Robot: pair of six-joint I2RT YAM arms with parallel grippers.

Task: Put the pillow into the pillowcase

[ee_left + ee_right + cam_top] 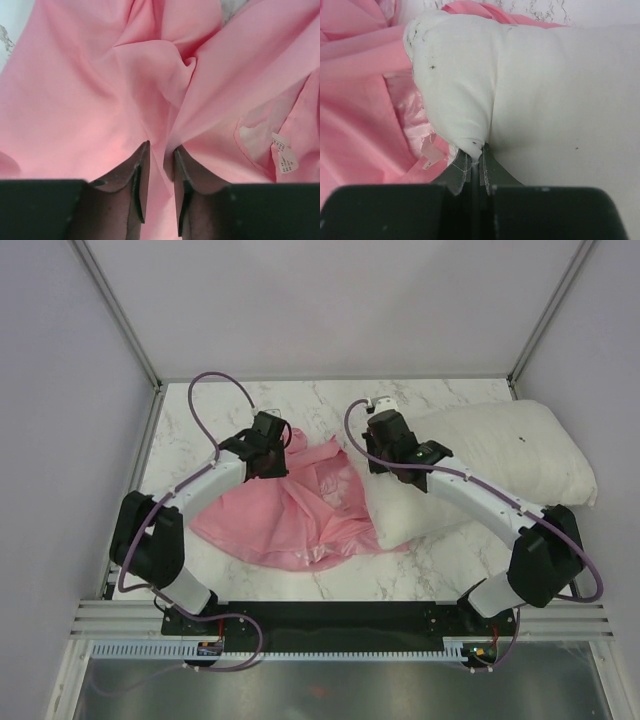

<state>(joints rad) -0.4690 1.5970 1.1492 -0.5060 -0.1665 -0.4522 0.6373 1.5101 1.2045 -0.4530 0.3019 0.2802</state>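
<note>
My left claw (160, 150) is slightly open and opening around a fold of the pillowcase (75, 100), with the pink cloth running up between its fingers. The pillowcase lies crumpled on the marble table (440, 560), left of the middle. My right claw (476, 156) pinches a gathered corner of the pillow (560, 100). The white pillow stretches from the far right of the table toward the middle, its left end resting over the pillowcase's right edge.
</note>
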